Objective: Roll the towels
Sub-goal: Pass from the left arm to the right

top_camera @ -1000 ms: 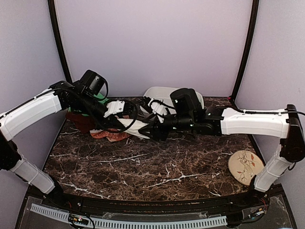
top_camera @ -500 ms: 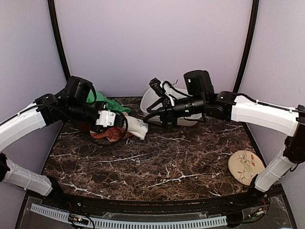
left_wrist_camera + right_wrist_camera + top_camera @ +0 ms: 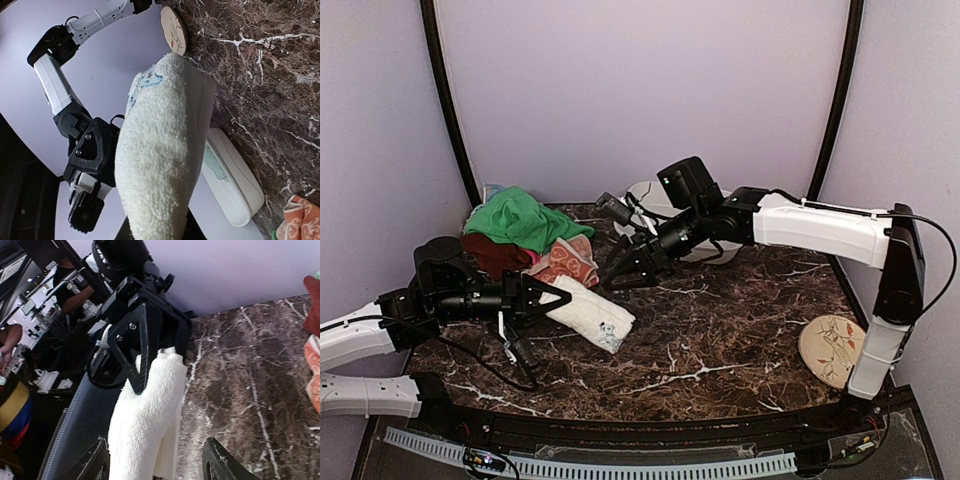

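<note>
Evidently left gripper (image 3: 538, 298) clamps one end of rolled cream-white terry towel (image 3: 588, 312), likely so roll cannot unwind. Towel is held above dark marble table (image 3: 720, 340), front left. Right gripper (image 3: 615, 280) hovers at roll, jaws wide, holding nothing (bright green cloth (image 3: 515, 220) and orange swirl-patterned cloth (image 3: 565, 262) heaped behind, unrolled).

The left arm (image 3: 360, 335) stretches low and level, left hand (image 3: 540, 298) clamped on a rolled cream-white terry towel (image 3: 590, 312); the right arm (image 3: 820, 228) reaches across, right hand (image 3: 618, 276) angled down, jaws parted.
</note>
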{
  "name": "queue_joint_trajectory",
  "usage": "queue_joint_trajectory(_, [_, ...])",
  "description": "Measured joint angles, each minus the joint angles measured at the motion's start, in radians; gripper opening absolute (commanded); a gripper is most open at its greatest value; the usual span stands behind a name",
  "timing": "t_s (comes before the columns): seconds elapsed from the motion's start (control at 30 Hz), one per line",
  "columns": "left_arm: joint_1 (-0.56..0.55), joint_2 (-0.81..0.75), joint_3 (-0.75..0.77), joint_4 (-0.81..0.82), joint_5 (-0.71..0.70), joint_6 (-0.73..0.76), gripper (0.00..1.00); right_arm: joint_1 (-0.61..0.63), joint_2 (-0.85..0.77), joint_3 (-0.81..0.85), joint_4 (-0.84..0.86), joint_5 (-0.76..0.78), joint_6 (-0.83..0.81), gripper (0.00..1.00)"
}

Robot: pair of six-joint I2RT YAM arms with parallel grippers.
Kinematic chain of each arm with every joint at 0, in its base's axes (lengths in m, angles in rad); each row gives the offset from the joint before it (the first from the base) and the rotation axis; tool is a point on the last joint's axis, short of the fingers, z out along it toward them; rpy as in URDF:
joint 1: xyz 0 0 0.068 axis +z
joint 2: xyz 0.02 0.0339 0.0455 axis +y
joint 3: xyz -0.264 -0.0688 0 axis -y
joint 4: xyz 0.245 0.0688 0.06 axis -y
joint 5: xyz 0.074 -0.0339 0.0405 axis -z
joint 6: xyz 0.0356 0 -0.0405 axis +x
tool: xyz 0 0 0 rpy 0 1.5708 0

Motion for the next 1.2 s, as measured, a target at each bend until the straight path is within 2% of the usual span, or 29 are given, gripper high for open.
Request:
queue_joint_trajectory(0.23, [0.000, 0.021, -0.013, 0.198, 0.091, 0.103, 0.00, 0.073, 0.003, -0.034, 0.034, -0.135, 0.076, 0.63])
queue_joint_trajectory(0.33, [-0.004, 0.026, -0.016, 0.221, 0.116, 0.113, 0.00, 0.084, 0.003, -0.034, 0.035, -0.159, 0.090, 0.62])
queue_joint_trajectory(0.5, [-0.004, 0.026, -0.020, 0.225, 0.121, 0.123, 0.00, 0.084, 0.003, -0.030, 0.013, -0.160, 0.087, 0.52])
queue_joint_trajectory(0.6, [-0.005, 0.023, -0.032, 0.225, 0.118, 0.124, 0.00, 0.084, 0.011, -0.015, -0.029, -0.152, 0.070, 0.51])
queue_joint_trajectory(0.77, [-0.006, 0.029, -0.044, 0.216, 0.101, 0.125, 0.00, 0.084, 0.040, 0.008, -0.081, -0.152, 0.055, 0.55])
queue_joint_trajectory(0.87, [-0.008, 0.041, -0.044, 0.216, 0.090, 0.125, 0.00, 0.087, 0.041, 0.012, -0.098, -0.145, 0.058, 0.61])
queue_joint_trajectory(0.93, [-0.009, 0.047, -0.044, 0.216, 0.087, 0.125, 0.00, 0.090, 0.041, 0.018, -0.115, -0.138, 0.056, 0.69])
queue_joint_trajectory(0.97, [-0.010, 0.048, -0.044, 0.217, 0.086, 0.125, 0.00, 0.090, 0.041, 0.019, -0.121, -0.137, 0.060, 0.68])
queue_joint_trajectory(1.1, [-0.011, 0.059, -0.044, 0.217, 0.080, 0.125, 0.00, 0.094, 0.042, 0.020, -0.127, -0.137, 0.064, 0.57])
queue_joint_trajectory(1.2, [-0.014, 0.064, -0.044, 0.219, 0.084, 0.124, 0.00, 0.096, 0.051, 0.019, -0.122, -0.138, 0.078, 0.40])
